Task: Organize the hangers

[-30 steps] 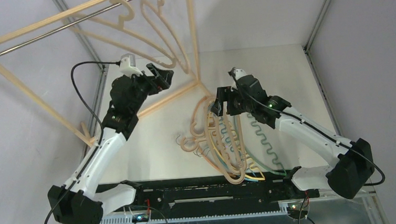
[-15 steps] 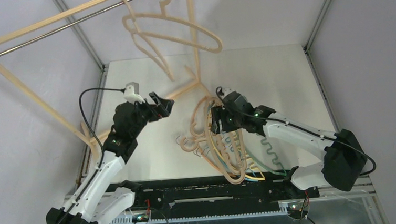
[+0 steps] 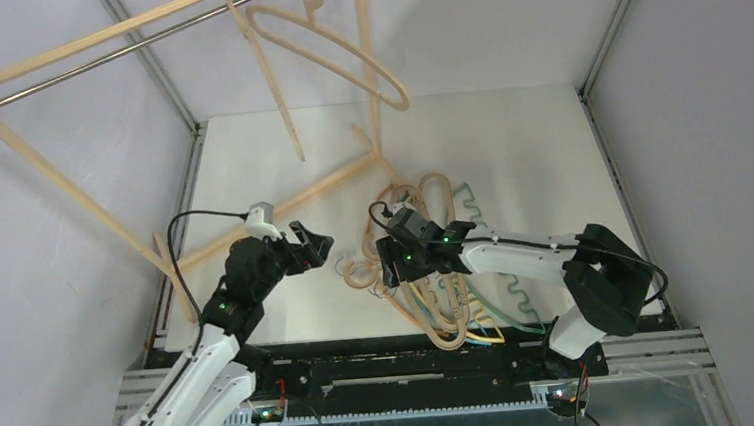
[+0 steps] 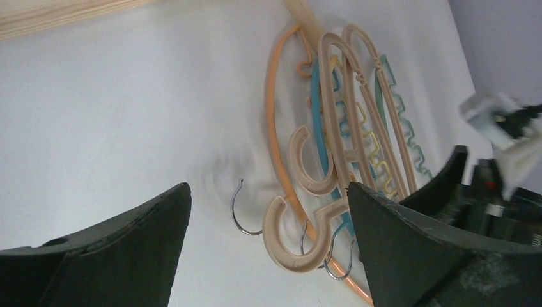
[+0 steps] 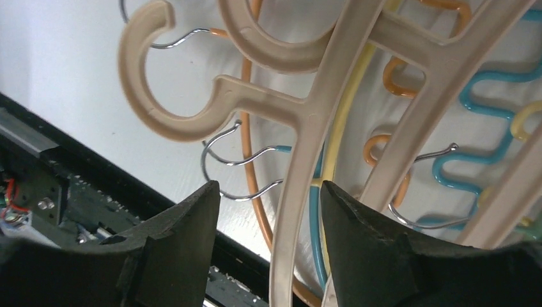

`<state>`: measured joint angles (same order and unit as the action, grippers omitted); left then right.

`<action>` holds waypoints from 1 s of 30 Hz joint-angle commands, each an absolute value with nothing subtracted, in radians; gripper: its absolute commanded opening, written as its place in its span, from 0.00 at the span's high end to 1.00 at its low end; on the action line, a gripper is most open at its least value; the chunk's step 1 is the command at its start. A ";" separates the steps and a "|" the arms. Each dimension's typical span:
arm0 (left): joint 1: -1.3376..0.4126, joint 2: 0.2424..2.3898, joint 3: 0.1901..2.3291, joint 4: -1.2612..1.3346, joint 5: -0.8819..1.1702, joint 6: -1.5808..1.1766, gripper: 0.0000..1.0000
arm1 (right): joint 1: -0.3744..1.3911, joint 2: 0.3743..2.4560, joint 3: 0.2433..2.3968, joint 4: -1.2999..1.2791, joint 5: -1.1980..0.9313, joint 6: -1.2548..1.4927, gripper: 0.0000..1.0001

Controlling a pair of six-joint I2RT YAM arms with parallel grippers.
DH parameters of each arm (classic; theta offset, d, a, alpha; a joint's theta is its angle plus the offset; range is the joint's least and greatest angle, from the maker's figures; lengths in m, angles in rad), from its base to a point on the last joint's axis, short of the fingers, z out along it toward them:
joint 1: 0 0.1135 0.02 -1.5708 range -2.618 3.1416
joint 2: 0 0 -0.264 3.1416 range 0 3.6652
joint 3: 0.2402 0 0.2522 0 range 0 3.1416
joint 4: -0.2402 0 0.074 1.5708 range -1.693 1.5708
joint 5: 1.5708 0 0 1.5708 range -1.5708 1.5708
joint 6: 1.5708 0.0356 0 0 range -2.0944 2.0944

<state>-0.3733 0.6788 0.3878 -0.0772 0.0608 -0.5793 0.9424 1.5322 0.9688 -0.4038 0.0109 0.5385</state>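
Observation:
A pile of hangers (image 3: 435, 269) lies on the white table: curved light-wood ones with thin orange, teal, yellow and green wavy-bar ones. My right gripper (image 3: 392, 262) is low over the pile's hook end. In the right wrist view it (image 5: 268, 198) is open, with a light-wood hanger arm (image 5: 295, 211) running between its fingers. My left gripper (image 3: 316, 245) is open and empty, left of the pile. In the left wrist view it (image 4: 268, 249) frames a light-wood hook (image 4: 289, 238) and small metal hooks (image 4: 238, 211). Light-wood hangers (image 3: 383, 75) hang tilted on the rail.
The big light-wood rack frame (image 3: 49, 171) with its metal rail (image 3: 140, 39) stands at the back left. Its base bar (image 3: 282, 205) runs across the table toward the pile. The black front rail (image 3: 383, 358) borders the near table edge.
Both grippers have come toward the near edge: the left down from the rack, the right leftward onto the pile's hooks. The hangers on the rail have swung round.

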 commanded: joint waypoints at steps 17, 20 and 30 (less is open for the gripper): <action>-0.406 0.477 0.335 -0.179 0.118 -0.626 0.08 | 0.951 1.647 1.004 -0.370 0.085 0.551 0.72; -0.408 0.446 0.346 -0.209 0.122 -0.624 0.08 | 0.951 1.656 1.003 -0.368 0.095 0.549 0.86; -0.409 0.366 0.354 -0.238 0.143 -0.638 0.09 | 0.909 1.467 1.003 -0.268 0.045 0.599 1.00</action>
